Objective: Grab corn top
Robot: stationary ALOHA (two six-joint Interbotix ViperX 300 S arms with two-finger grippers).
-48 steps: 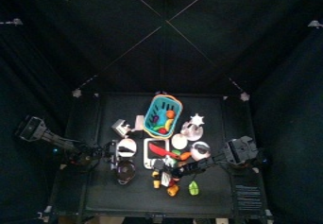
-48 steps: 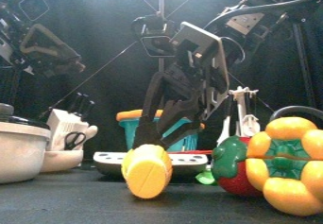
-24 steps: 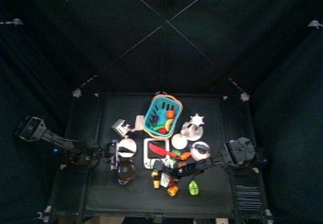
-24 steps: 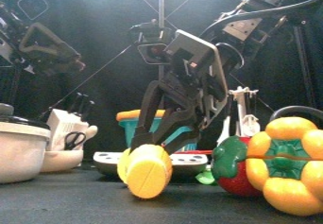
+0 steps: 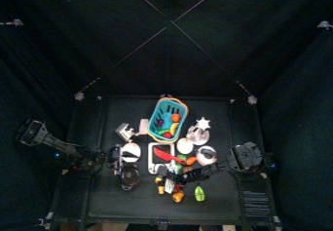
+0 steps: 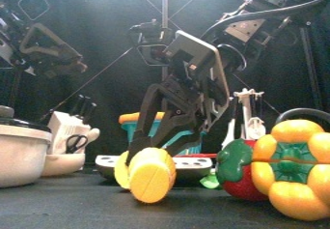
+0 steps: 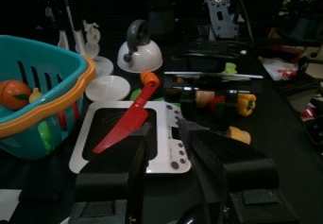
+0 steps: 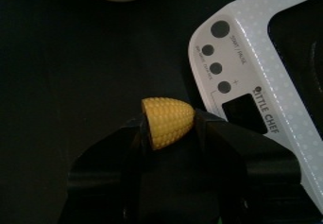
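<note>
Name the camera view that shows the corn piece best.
The right wrist view: the corn piece lies centred between the right gripper jaws. The front view shows it partly hidden behind a jaw and another corn piece. The top view shows only a speck; the left wrist view does not show it clearly.

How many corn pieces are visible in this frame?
2. One corn piece lies on the table beside the white board, between the right tool's open jaws; the other lies nearer the front. More could be hidden behind other items.
</note>
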